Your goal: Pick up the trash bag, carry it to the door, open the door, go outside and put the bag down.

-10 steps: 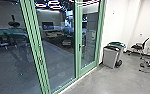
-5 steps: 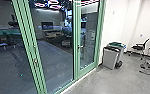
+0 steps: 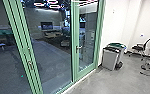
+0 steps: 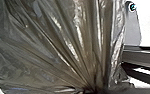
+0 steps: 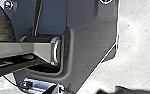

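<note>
The dark, shiny trash bag (image 4: 66,45) looms large in the left wrist view, its folds drawn together at a gathered neck, where my left gripper (image 4: 97,90) is shut on it. A flat, dark panel shows in the right wrist view. Ahead in the head view stands a green-framed glass door (image 3: 75,58) with a lever handle (image 3: 78,48). Another handle (image 3: 30,65) is on the green frame farther left. Both glass panels look closed. A dark shape at the edge of the right wrist view may be my right gripper (image 5: 121,90).
Right of the doors, by the white wall, stand a grey bin (image 3: 110,58) and a green-lidded bin (image 3: 118,45). An office chair (image 3: 140,48) is farther right, with cables (image 3: 148,72) on the concrete floor (image 3: 103,83). Dim furniture shows through the glass.
The head camera has moved a little with the robot, so the green door frames sit farther left in the picture. The doors look as closed as before.
</note>
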